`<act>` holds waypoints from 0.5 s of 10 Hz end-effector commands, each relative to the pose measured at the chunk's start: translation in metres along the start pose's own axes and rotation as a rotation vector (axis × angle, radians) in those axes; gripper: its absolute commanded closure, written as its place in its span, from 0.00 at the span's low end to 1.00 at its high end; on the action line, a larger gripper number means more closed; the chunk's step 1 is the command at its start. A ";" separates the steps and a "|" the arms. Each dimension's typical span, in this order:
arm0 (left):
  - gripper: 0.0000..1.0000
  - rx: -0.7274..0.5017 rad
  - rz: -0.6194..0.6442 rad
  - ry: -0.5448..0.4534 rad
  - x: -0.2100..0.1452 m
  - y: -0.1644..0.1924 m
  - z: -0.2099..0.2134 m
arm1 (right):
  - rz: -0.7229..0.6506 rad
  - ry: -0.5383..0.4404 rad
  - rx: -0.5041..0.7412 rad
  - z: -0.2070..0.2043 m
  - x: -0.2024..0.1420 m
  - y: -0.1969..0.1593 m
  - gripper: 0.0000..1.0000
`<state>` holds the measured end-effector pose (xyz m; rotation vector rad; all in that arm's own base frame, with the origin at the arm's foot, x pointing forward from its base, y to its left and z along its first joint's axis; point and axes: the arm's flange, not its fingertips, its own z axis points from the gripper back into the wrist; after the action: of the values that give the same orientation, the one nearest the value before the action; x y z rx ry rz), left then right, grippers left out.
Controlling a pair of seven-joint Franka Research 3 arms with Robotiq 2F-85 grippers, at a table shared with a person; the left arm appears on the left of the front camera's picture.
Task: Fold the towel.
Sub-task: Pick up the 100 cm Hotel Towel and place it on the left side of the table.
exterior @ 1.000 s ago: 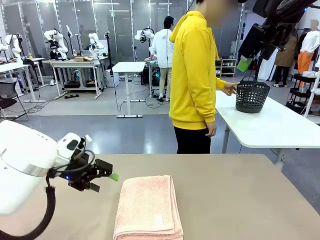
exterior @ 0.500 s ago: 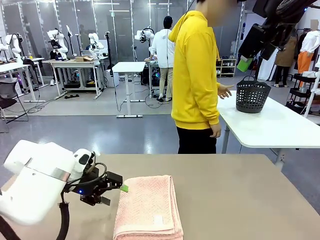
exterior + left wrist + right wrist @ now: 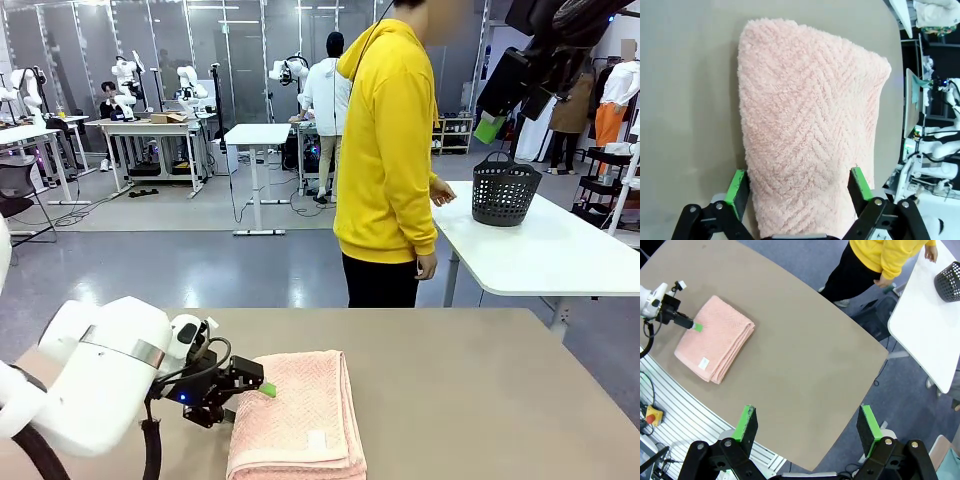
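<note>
Right now, towel: the salmon-pink towel (image 3: 298, 414) lies folded flat in the lower middle of the front view, on the brown table (image 3: 480, 400), white label facing up near its bottom edge.
Left end effector: the left end effector (image 3: 252, 385) sits at the lower left of the front view, over the towel's upper left edge, fingers spread; in the left wrist view its green pads (image 3: 735, 186) stand either side of the folded cloth at the bottom of the frame, not visibly pinching it.
Right end effector: the right end effector (image 3: 807, 429) hangs high above the table, fingers spread wide with nothing between them, looking down from the bottom of its own wrist view.
Towel from above: in the right wrist view it lies at the upper left, near the table's edge.
Person: a person in a yellow hoodie (image 3: 388, 140) stands beyond the table, top centre, turned toward a white table (image 3: 560, 250).
Basket: a dark basket (image 3: 504, 190) stands on that white table, upper right.
</note>
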<state>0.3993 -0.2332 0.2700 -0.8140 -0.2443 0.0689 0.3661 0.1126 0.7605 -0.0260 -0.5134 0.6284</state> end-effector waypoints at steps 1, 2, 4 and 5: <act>0.00 -0.053 -0.009 -0.008 0.002 0.002 -0.010 | 0.001 0.007 -0.002 0.001 -0.001 -0.001 0.00; 0.26 -0.052 -0.021 -0.010 0.002 0.000 -0.010 | 0.001 0.007 -0.002 0.001 -0.001 -0.001 0.00; 0.86 -0.047 -0.004 -0.006 0.003 0.000 -0.009 | 0.001 0.007 -0.002 0.001 -0.001 -0.001 0.00; 1.00 -0.046 0.000 -0.008 0.004 0.001 -0.007 | 0.001 0.007 -0.002 0.001 -0.001 -0.001 0.00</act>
<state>0.4030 -0.2339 0.2706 -0.8383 -0.2376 0.0726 0.3661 0.1126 0.7605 -0.0260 -0.5133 0.6284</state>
